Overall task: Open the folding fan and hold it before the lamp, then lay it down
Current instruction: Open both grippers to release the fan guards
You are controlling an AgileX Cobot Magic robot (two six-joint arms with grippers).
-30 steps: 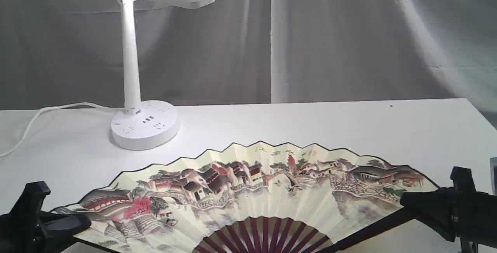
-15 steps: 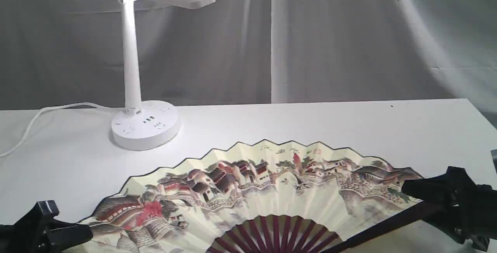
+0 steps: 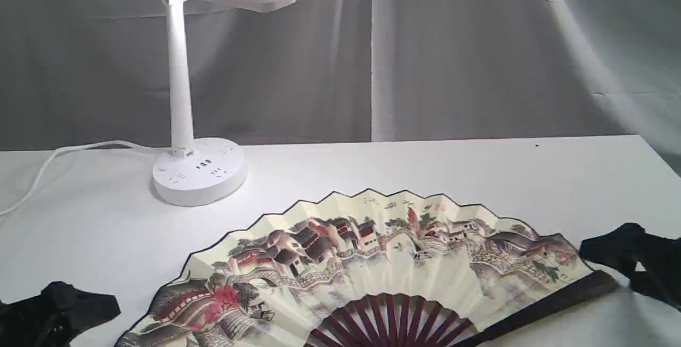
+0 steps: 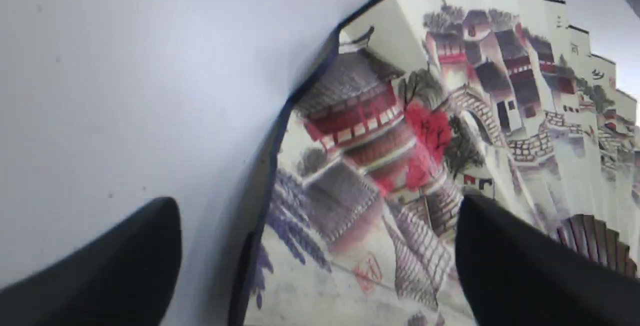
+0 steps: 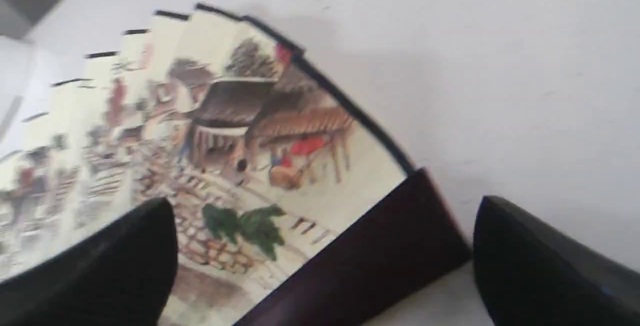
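The folding fan [image 3: 383,262] lies spread open on the white table, painted side up, in front of and to the right of the lamp [image 3: 181,86]. My left gripper [image 3: 64,304] hovers just off the fan's left end. In the left wrist view the left gripper [image 4: 317,203] is open, its fingers [image 4: 110,266] wide apart above the fan [image 4: 400,131] and its black edge. My right gripper [image 3: 628,251] is at the fan's right end. It too is open [image 5: 324,203], straddling the maroon guard [image 5: 360,256] without touching it.
The lamp's white cord [image 3: 48,160] runs off to the left along the table [image 3: 425,166]. A grey curtain [image 3: 452,49] hangs behind the table's far edge. The table's right edge is near the right gripper.
The fan has shifted right and settled flat on the table. Both grippers have let go of its ends and drawn back outward and lower.
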